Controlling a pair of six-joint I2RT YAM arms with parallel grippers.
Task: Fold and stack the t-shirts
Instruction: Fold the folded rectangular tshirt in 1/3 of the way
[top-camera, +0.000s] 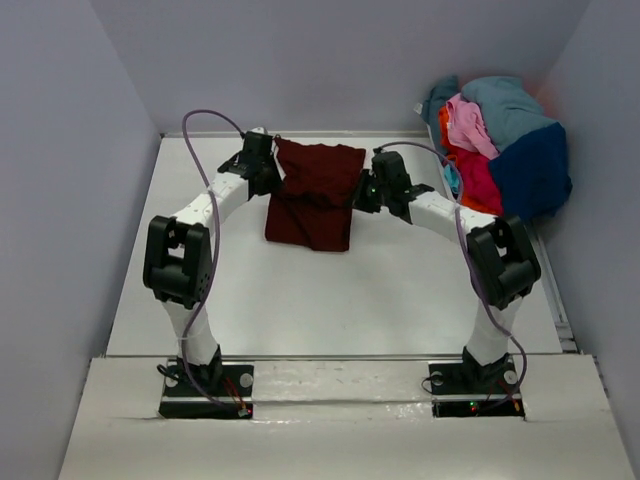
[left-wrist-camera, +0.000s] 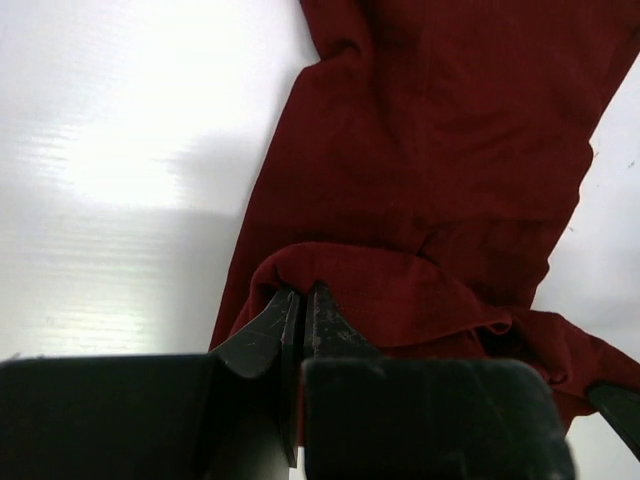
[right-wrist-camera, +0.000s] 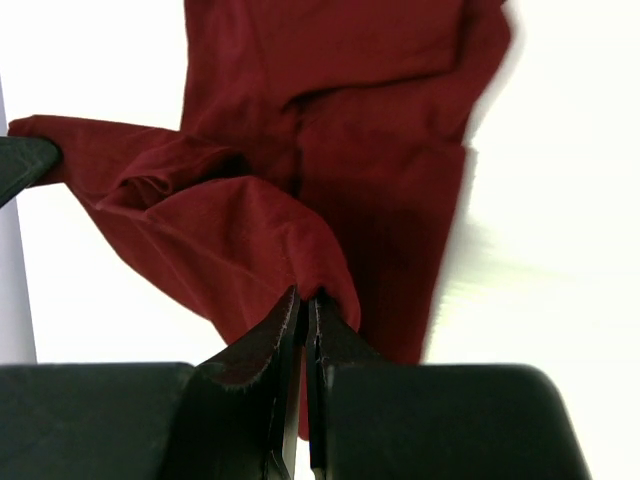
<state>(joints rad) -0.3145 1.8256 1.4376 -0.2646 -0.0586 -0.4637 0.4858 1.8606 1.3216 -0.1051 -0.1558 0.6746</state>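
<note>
A dark maroon t-shirt (top-camera: 315, 195) hangs stretched between my two grippers above the far middle of the white table (top-camera: 300, 290). My left gripper (top-camera: 272, 160) is shut on its left side, about midway down; in the left wrist view the pinched cloth (left-wrist-camera: 420, 180) bunches over the closed gripper (left-wrist-camera: 301, 292). On the shirt's right side, about midway down, my right gripper (top-camera: 366, 190) is shut too, and its wrist view has the maroon cloth (right-wrist-camera: 330, 130) folding over the closed gripper (right-wrist-camera: 306, 297). The shirt's lower part drapes down toward the table. Other t-shirts lie piled at the far right (top-camera: 500, 145).
The pile at the far right holds pink (top-camera: 470, 125), light teal-blue (top-camera: 505, 100), navy blue (top-camera: 535, 170) and bright red (top-camera: 478, 180) cloth against the wall. Grey walls close the table on the left, back and right. A purple cable (top-camera: 200, 120) loops over the left arm.
</note>
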